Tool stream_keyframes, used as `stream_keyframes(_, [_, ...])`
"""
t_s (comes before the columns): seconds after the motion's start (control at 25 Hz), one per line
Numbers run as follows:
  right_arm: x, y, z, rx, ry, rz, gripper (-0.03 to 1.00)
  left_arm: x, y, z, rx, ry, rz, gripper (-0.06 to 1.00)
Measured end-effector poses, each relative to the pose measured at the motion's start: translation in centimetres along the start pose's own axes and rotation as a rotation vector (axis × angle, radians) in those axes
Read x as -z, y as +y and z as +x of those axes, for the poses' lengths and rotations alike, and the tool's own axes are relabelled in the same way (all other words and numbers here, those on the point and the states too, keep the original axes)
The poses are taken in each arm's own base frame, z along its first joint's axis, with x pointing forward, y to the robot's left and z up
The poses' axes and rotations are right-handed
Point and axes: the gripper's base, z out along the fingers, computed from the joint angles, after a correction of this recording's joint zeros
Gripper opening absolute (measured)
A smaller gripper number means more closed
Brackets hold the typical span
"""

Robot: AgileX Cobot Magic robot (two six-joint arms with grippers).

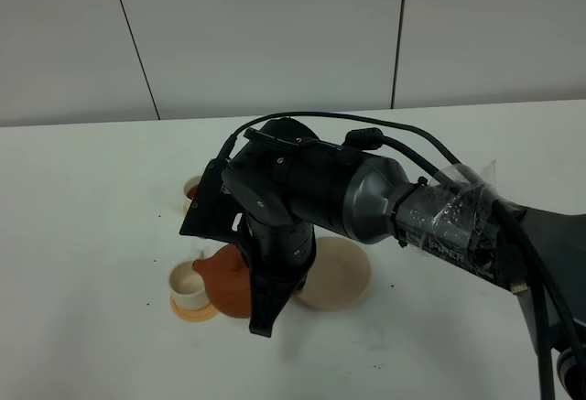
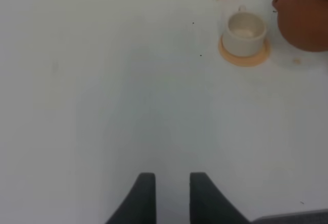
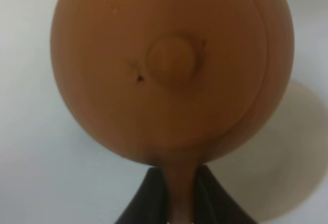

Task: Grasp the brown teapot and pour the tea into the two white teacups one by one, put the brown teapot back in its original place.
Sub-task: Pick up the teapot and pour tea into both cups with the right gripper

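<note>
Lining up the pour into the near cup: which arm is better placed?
Right. The right claw grips the brown teapot by its handle, spout near the near teacup; the left claw hangs empty over bare table.

Overhead, my right arm (image 1: 311, 189) covers most of the brown teapot (image 1: 227, 279), and the far teacup (image 1: 192, 186) barely peeks out. Left wrist view crops both at the frame edges. Right wrist view: pot blurry, handle running off-frame.
</note>
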Motion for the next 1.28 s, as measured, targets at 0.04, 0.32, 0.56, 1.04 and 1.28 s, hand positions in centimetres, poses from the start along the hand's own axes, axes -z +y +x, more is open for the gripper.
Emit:
stream_keyframes(0.04, [0.0,-0.1,0.1,0.008,0.008,0.016,0.10,0.0,0.0,0.0,0.000,0.000,0.000,0.23])
stream_keyframes(0.32, [0.2,-1.0,0.4,0.067,0.077,0.160,0.10,0.0,0.0,0.0,0.000,0.000,0.000,0.23])
stream_keyframes(0.56, [0.7,0.4,-0.6,0.127,0.105,0.266,0.10,0.0,0.0,0.0,0.000,0.000,0.000,0.23])
stream_keyframes(1.04, [-1.4,2.6,-1.8,0.182,0.168,0.338,0.10,0.0,0.0,0.0,0.000,0.000,0.000,0.23])
stream_keyframes(1.28, [-2.2,3.8,-2.1,0.211,0.212,0.389,0.10,0.0,0.0,0.0,0.000,0.000,0.000,0.23])
